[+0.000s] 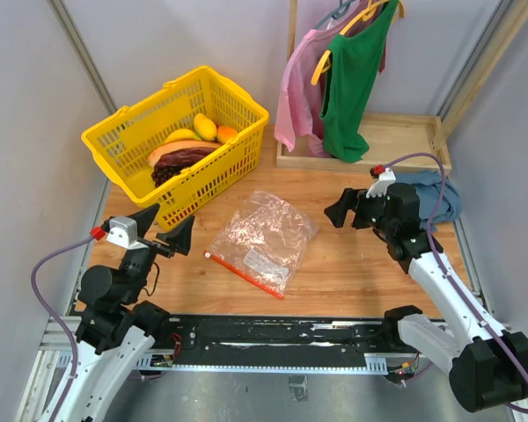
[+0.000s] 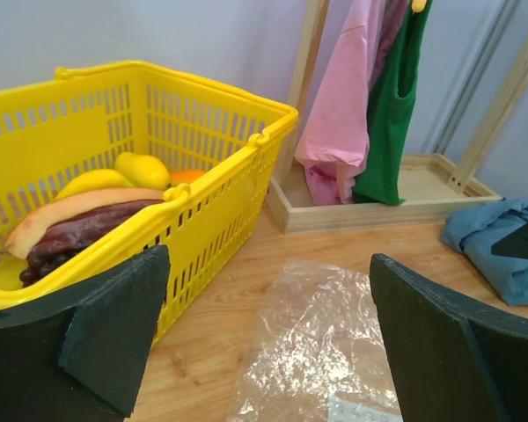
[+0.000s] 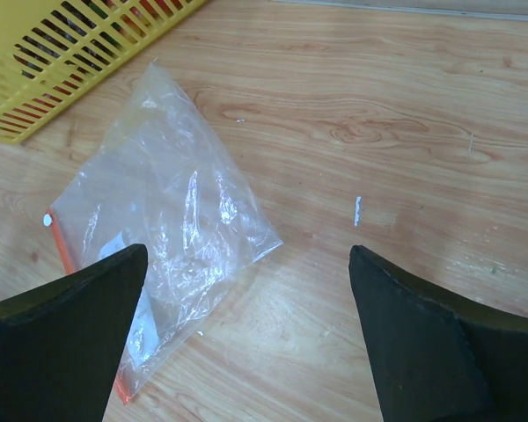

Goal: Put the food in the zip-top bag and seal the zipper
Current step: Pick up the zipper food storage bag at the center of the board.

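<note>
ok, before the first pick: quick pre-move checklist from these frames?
1. Left gripper open and empty: ok.
2. Right gripper open and empty: ok.
3. Zip-top bag flat on the table, nothing on top: ok.
4. Zipper open for loading: cannot tell.
5. Food located: grape bunch and other pieces lie in the yellow basket: ok.
6. Food in the bag: not ok, none.

Zip-top bag [image 1: 266,230] at table [image 1: 352,268] ctr, zipper [image 1: 244,274] on its near edge, basket [image 1: 213,180] w/ food [image 1: 187,151] behind-left, clothes rack [image 1: 396,132] behind-right
</note>
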Action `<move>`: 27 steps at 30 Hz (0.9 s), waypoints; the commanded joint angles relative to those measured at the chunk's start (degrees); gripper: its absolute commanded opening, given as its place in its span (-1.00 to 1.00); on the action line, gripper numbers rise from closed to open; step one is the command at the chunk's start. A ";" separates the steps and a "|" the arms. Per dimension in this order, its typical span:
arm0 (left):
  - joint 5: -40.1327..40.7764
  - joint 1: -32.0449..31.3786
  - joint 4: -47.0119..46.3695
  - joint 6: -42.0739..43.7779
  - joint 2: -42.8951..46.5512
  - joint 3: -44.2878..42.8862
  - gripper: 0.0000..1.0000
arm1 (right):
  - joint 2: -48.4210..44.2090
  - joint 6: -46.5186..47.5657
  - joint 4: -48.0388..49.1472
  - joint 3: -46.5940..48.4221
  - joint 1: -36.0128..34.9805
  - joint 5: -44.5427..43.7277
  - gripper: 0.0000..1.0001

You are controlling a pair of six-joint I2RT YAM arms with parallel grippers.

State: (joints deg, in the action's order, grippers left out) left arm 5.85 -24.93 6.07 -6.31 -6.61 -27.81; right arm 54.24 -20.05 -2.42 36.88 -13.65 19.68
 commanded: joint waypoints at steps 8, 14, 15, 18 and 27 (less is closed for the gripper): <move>-8.70 0.23 -2.07 -2.16 -5.67 -4.09 0.99 | 1.53 1.18 1.93 0.64 -2.97 -0.32 0.97; -12.95 0.16 -0.76 -7.63 -13.20 -7.47 0.98 | 2.95 1.91 1.31 1.05 -4.97 -1.59 0.97; -14.08 0.22 -0.52 -8.99 -14.30 -8.04 0.98 | 3.43 2.01 1.01 1.25 -5.32 -1.91 0.97; -13.56 0.18 0.81 -14.51 -17.69 -9.65 0.97 | 5.08 1.99 -0.35 2.00 -6.54 -3.14 0.97; -9.37 -2.79 4.43 -24.19 -27.81 -11.71 0.97 | 9.88 -0.84 1.04 1.19 -18.07 -15.41 0.97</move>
State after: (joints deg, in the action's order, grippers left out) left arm -5.91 -25.32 8.27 -25.34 -31.27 -37.74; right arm 62.11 -19.44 -1.74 37.04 -26.79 11.97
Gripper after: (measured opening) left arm 0.986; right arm 0.985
